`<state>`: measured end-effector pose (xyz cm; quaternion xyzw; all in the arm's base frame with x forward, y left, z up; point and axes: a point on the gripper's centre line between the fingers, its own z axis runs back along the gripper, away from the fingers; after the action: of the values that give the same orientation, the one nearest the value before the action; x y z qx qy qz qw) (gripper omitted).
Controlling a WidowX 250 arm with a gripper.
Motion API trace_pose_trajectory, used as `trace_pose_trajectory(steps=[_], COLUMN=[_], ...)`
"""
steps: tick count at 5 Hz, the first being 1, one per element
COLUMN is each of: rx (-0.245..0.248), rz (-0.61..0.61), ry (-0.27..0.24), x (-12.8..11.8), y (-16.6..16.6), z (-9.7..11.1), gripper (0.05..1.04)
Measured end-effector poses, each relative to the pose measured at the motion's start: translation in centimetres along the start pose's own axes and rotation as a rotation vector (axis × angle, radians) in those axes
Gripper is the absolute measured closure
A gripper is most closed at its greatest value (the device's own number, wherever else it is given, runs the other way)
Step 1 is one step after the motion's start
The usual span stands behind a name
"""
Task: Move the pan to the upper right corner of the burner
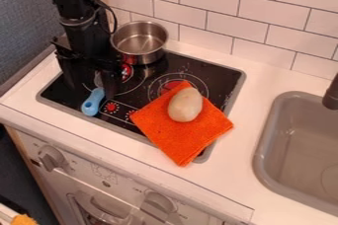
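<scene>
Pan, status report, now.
Gripper open above left side of stove. Pan upright, back edge. Blue handle near gripper; orange cloth under pale oval object, front right.

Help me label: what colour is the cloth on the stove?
The cloth is orange, clearest in the camera view.

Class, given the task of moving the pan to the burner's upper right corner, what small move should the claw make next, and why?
Probably shift the claw toward the near rim of the steel pot: the pot stands at the cooktop's back edge, left of that corner, while the claw hangs by the blue handle.
</scene>
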<state>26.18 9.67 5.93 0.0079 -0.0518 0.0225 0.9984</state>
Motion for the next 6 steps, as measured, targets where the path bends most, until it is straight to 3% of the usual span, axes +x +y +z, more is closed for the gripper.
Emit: trace_pose_trajectory(steps=[1,2,4,6], rx=[-0.015,-0.049,-0.078,-0.089], rz=[0.005,0.035,0.105,0.037], ry=[0.034,0.02,-0.041,-0.091], x=[-0.4,1.0,6.8,13.0], y=[-0.2,-0.3,0.9,-2.0], z=[-0.9,-0.7,-0.2,-1.2], gripper=[0.083,0.083,0.084,0.085])
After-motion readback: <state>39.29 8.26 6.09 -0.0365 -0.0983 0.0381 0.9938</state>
